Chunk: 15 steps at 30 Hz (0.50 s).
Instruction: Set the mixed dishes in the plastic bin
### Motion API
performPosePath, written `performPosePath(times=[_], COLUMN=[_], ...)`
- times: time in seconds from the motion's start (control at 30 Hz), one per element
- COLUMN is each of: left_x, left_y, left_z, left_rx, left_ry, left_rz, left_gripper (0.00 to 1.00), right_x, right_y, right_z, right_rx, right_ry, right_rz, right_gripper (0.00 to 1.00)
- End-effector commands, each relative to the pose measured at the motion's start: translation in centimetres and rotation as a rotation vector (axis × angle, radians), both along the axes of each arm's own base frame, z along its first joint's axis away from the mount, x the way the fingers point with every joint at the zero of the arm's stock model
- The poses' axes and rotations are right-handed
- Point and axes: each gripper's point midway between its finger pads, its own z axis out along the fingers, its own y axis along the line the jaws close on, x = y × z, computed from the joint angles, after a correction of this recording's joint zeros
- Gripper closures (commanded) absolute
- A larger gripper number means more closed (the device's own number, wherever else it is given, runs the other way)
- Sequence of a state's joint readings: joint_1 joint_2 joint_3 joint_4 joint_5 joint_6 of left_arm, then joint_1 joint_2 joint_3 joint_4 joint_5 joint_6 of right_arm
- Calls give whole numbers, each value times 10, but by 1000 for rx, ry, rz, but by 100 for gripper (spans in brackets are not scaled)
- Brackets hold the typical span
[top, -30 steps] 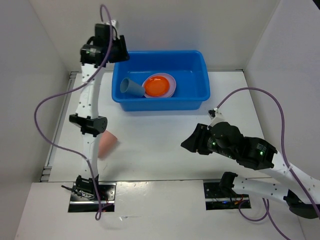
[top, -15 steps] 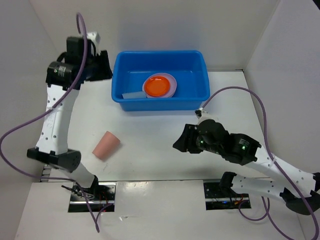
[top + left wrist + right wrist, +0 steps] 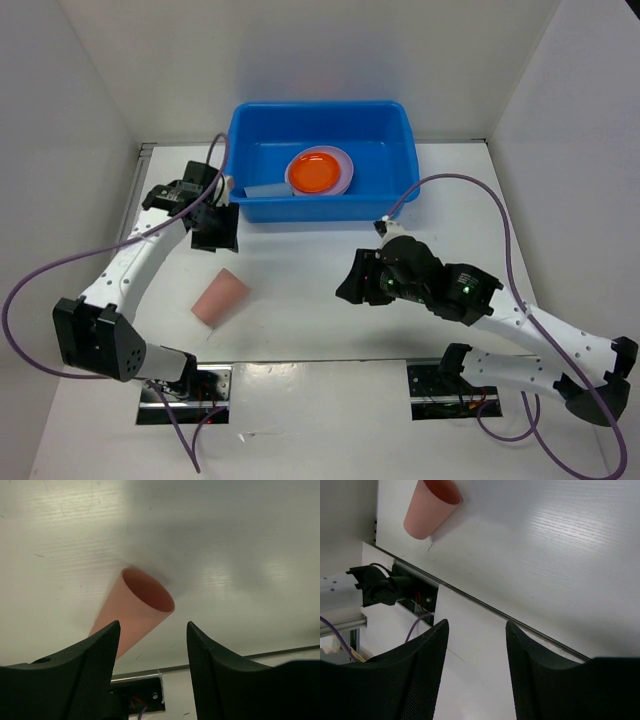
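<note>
Salmon cup (image 3: 220,298): lay on its side on the table (image 3: 300,250), near-left of the blue bin (image 3: 320,210) and well apart from it, in about the same spot as a second before. Not yet binned.

Bin contents: orange plate (image 3: 313,172) stacked on lavender plate (image 3: 346,176); light blue cup (image 3: 263,189) lay against the near wall.

Left gripper (image 3: 152,630): had swung from above the bin's far-left corner down toward the table, still well above it on the far side of the salmon cup; fingers spread, empty, open mouth of the cup facing them. Judged to be lining up for the last loose piece.

Right gripper (image 3: 476,627): had drifted left over the table centre; fingers parted, holding nothing.

Obscured: the light blue cup showed only as a sliver behind the bin's near wall. Whether further plates lay under the stack could not be told. The cup's closed end was cut off by a finger in the left wrist view.
</note>
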<state>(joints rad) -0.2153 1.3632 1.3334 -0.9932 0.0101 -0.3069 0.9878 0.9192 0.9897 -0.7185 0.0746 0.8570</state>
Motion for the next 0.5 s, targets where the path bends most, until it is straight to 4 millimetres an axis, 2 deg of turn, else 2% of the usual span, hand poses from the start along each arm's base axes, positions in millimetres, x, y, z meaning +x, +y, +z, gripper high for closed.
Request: performPosePath(times=[0.0, 0.07, 0.1, 0.13, 0.2, 0.3, 0.33, 0.4, 0.47], left_x=[-3, -8, -8, -10, -14, -16, -13, -15, -10], left_y=[-3, 1, 2, 3, 6, 16, 21, 30, 37], left_z=[-10, -16, -19, -23, -29, -33, -28, -12, 7], left_rx=[31, 46, 54, 55, 67, 103, 126, 143, 138], left_ry=[16, 28, 26, 29, 47, 59, 35, 4, -53], left_rz=[-47, -41, -37, -37, -21, 13, 28, 54, 87], left_gripper=[37, 34, 33, 33, 33, 33, 33, 31, 30], right_x=[7, 12, 13, 19, 24, 29, 34, 34, 43], right_y=[9, 17, 22, 34, 51, 83, 95, 120, 143], right_z=[1, -7, -22, -18, -35, -36, -41, -34, -45], right_rx=[31, 17, -7, 20, 12, 77, 66, 64, 9], right_ry=[-39, -59, -50, -100, -105, -157, -172, -277, -339], right_rz=[21, 53, 75, 114, 161, 226, 232, 290, 333], right_gripper=[45, 45, 45, 45, 43, 40, 38, 37, 34])
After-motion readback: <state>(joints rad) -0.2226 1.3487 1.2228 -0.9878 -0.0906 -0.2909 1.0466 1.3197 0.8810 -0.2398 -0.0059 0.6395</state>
